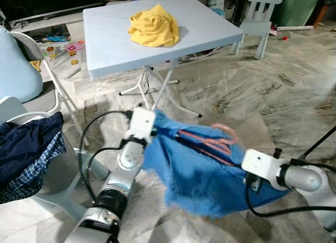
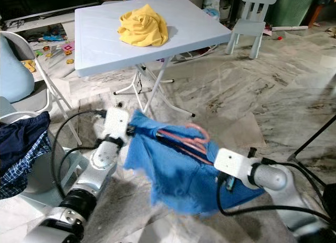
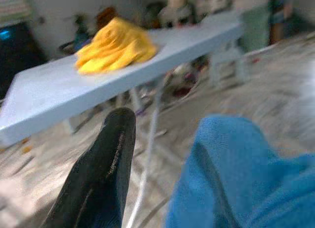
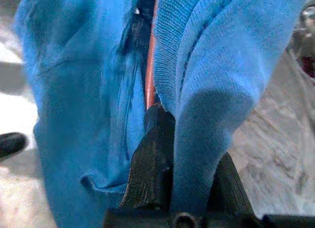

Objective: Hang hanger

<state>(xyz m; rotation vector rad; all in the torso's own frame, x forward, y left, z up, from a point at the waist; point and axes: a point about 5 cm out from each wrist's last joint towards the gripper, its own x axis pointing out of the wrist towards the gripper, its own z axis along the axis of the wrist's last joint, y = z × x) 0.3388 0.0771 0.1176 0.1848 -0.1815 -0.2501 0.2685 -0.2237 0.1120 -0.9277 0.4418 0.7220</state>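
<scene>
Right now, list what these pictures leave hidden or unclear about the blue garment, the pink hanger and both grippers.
- Pink wire hanger: mostly buried in the blue knit garment in the eye views; shape blurred.
- Left gripper: one black finger shows in the left wrist view; cloth covers the rest.
- Right gripper: cloth drapes between its fingers in the right wrist view; whether it also grips the hanger is unclear.

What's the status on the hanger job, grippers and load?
Left gripper open, right gripper shut on the blue knit garment, held above the floor. Pink wire hanger lies inside the garment. Light blue folding table stands ahead.
</scene>
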